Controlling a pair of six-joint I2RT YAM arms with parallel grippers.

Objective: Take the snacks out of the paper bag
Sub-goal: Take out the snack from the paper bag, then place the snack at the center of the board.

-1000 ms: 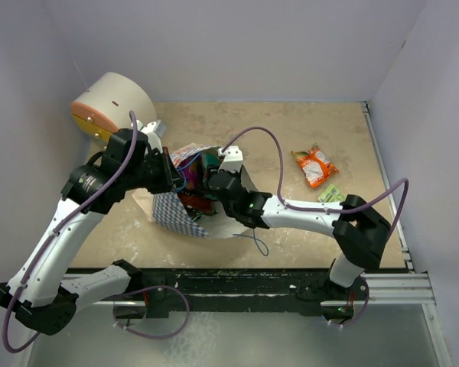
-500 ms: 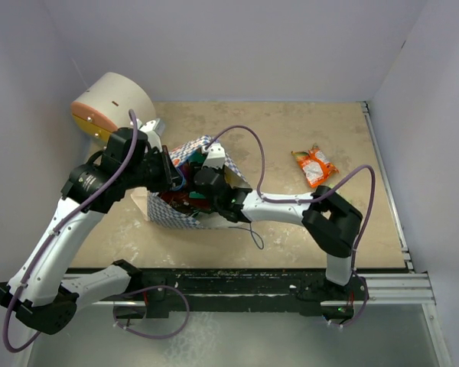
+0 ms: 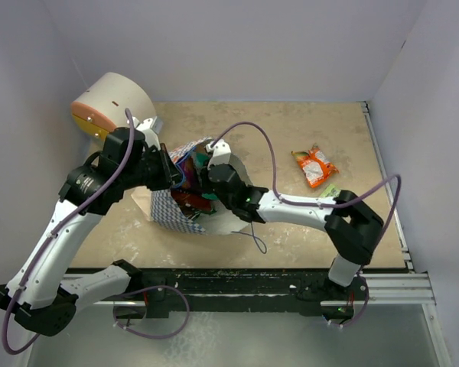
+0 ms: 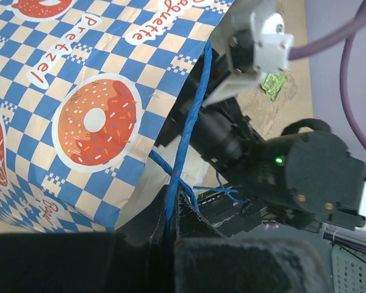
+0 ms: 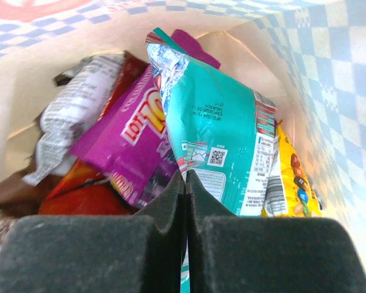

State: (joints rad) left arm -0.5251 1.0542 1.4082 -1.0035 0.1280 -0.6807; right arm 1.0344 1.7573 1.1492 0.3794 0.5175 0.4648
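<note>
Inside the paper bag [image 5: 335, 73], the right gripper [image 5: 185, 180] pinches the teal-green bag [image 5: 226, 134], lower edge hidden.

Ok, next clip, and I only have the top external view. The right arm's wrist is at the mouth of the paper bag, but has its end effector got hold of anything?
Observer: Yes. In the right wrist view the right end effector is shut on the left edge of the green bag.
Reviewer: What else is in there?
Observer: A purple pouch lies left of the green one and a yellow packet right of it. A red packet and a silvery packet lie further left.
Reviewer: And the left arm?
Observer: The left wrist view shows the left end effector pinching the paper bag's blue cord handle.
</note>
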